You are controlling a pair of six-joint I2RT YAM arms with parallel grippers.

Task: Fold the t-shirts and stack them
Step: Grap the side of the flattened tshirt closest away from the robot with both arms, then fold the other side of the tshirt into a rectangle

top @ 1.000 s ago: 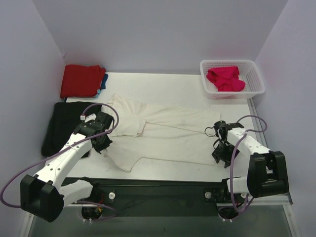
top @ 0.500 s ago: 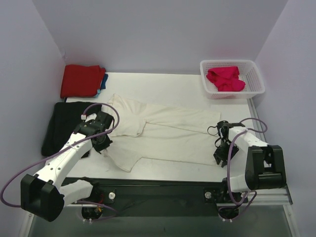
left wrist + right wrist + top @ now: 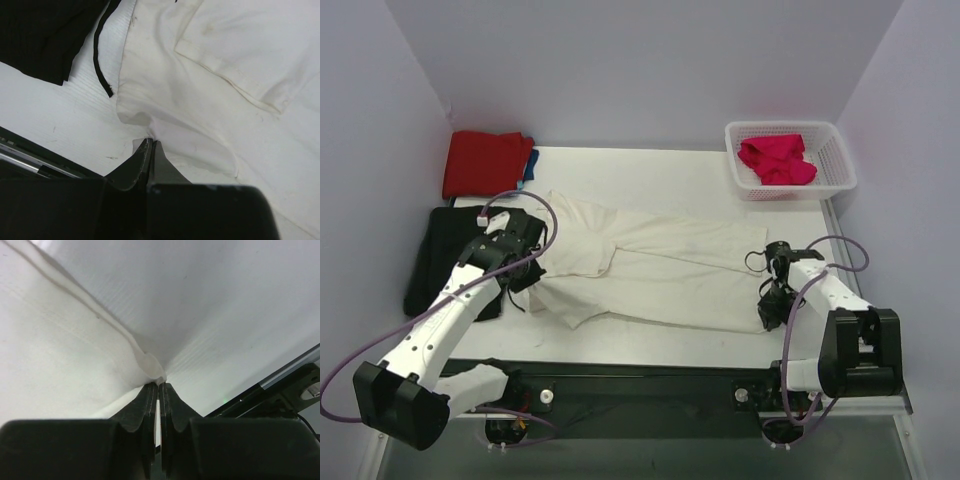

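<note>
Top external view: cream-white t-shirt [image 3: 660, 270] lies spread across the middle of the table [image 3: 670, 170], rumpled at its left end.
Left gripper [image 3: 150, 146]: fingers pressed together, pinching the shirt's near-left edge, which puckers toward the tips.
Right gripper [image 3: 159, 385]: fingers closed, nipping a hem corner at the shirt's right end, close to the table's near edge.
Red t-shirt [image 3: 485, 163]: folded at the far-left corner, on a blue t-shirt [image 3: 528, 172] that peeks out at its right.
Magenta-pink t-shirt [image 3: 777, 158]: crumpled in the white basket [image 3: 842, 172], far right.
Black cloth [image 3: 440, 260]: flat, left of the cream shirt, partly under the left arm.
</note>
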